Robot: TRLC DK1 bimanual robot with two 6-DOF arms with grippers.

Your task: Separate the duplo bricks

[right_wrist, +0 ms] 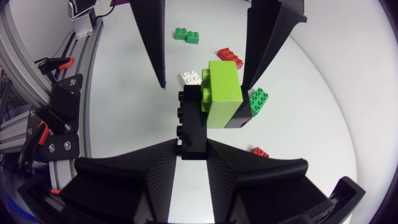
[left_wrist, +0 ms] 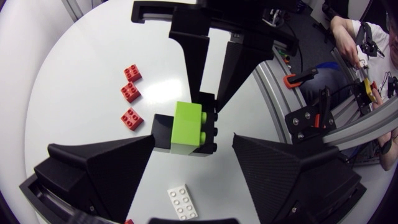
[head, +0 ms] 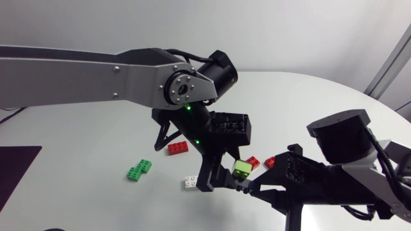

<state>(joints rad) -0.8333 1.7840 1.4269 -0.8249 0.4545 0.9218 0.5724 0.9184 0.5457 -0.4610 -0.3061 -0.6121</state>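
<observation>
Above the white table (head: 77,147), the left arm (head: 96,77) slanted down toward the middle and the right arm (head: 347,144) lay low. The left pincer (left_wrist: 194,140) gaped wide around the lime brick (right_wrist: 224,93). The right pincer (right_wrist: 193,144) clamped the joined black brick (right_wrist: 191,118), whose long axis ran left to right.

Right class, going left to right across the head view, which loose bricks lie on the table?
green bricks → red brick → white brick → small red brick → second small red brick
</observation>
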